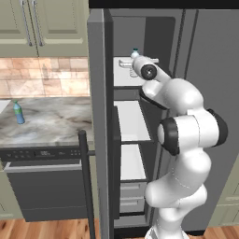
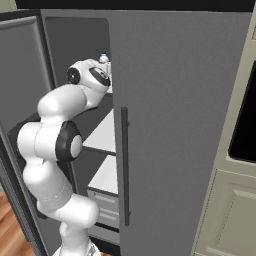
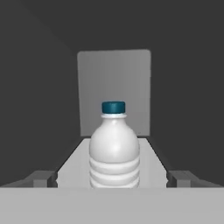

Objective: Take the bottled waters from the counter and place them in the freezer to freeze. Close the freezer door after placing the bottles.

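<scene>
My end effector [image 3: 113, 178] stands spread wide, fingertips [image 3: 43, 178] apart on either side of the clear ribbed plastic bottle with a dark cap [image 3: 114, 151], which stands upright on the top white freezer shelf [image 3: 151, 164]. I judge this bottle placed. The translucent blue bottle with a green cap [image 1: 18, 113] waits near the far left of the marbled stone counter [image 1: 51, 122]; next I must withdraw straight back without tipping the first.

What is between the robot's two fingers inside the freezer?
In the hand view, the ribbed bottle stands upright on the white shelf between the end effector's open fingertips, with a gap each side.
</scene>
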